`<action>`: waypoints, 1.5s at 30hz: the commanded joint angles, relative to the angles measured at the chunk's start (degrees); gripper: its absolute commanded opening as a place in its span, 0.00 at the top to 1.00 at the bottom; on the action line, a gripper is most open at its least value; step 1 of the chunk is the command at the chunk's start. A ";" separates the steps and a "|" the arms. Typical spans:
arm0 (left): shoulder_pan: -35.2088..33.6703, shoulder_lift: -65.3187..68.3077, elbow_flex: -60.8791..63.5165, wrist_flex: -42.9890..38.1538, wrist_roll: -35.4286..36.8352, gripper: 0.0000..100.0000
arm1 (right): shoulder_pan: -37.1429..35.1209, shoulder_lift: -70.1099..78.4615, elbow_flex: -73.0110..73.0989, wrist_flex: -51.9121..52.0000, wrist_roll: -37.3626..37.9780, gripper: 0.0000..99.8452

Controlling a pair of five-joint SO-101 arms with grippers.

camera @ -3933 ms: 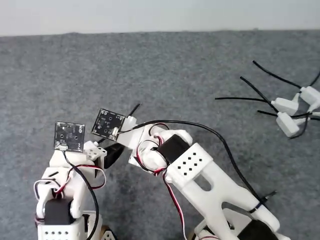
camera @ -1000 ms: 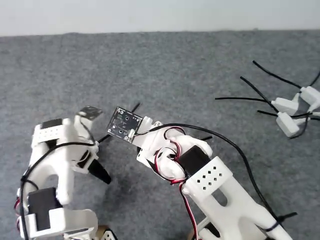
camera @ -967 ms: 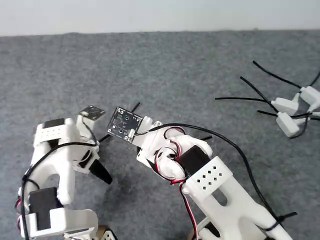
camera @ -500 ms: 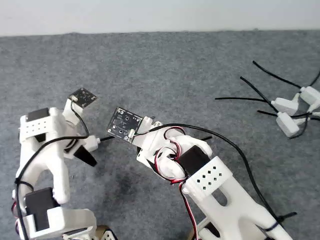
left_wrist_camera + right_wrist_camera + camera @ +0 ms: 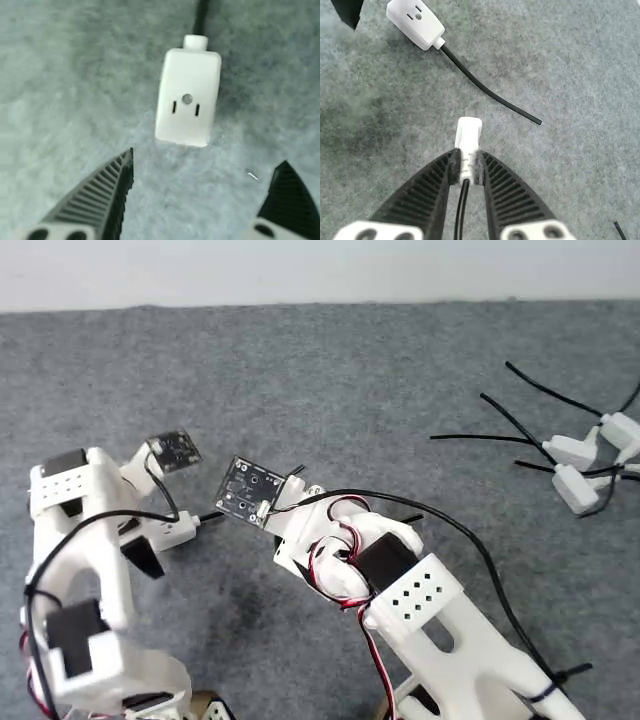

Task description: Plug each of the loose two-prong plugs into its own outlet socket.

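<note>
- The plug's (image 5: 469,131) prongs cannot be made out, and its rear half is covered by the ribbed fingers clamped on it.
- In the high view, the right gripper and the plug are hidden beneath that arm's wrist camera board (image 5: 249,490).
- The far end of the outlet socket's cable (image 5: 480,87) is cut off in the left wrist view.
- The right gripper (image 5: 468,159) is closed tightly on the plug, which is held low over the grey mat (image 5: 380,380), near the cable's free end.
- The left gripper (image 5: 206,160) is spread wide and holds nothing; it is poised just short of the outlet socket (image 5: 189,97).
- The socket lies flat on the mat, slots up, apart from both fingers.
- A cluster of white connectors (image 5: 575,452) with black leads is seen well apart, at the mat's far right.
- Since 3.9 s ago, the left arm has been swung outward and away from the right arm.
- Over the last second, the right arm has hardly been moved.
</note>
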 commanded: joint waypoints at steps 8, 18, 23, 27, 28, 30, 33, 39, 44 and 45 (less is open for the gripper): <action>0.18 19.34 -15.87 2.11 1.14 0.59 | 0.31 -1.89 -0.44 -1.27 0.70 0.99; 2.55 25.49 -26.24 13.27 1.23 0.59 | 0.40 -1.89 1.14 -4.00 0.79 0.99; 5.80 23.21 -26.33 16.00 0.09 0.59 | 0.31 -1.89 1.41 -4.35 0.79 0.99; 9.67 20.92 -26.42 15.82 0.35 0.59 | 0.31 -1.89 1.41 -4.35 0.79 0.99; 10.64 20.66 -26.42 15.82 0.53 0.59 | 0.31 -1.89 1.41 -4.35 0.79 0.99; 12.40 20.57 -26.42 15.82 1.76 0.59 | 0.31 -1.89 1.41 -4.35 0.79 0.99; 13.19 20.66 -26.33 15.82 2.73 0.59 | 0.31 -1.89 1.41 -4.35 0.79 0.99; 12.57 20.66 -25.98 16.09 2.99 0.78 | 0.31 -1.89 1.41 -4.35 0.79 0.99; 12.22 20.75 -25.98 14.42 7.30 0.98 | 0.31 -1.89 1.41 -4.35 0.79 0.99; 12.22 20.75 -25.98 14.33 8.00 0.98 | 0.31 -1.89 1.41 -4.35 0.79 0.99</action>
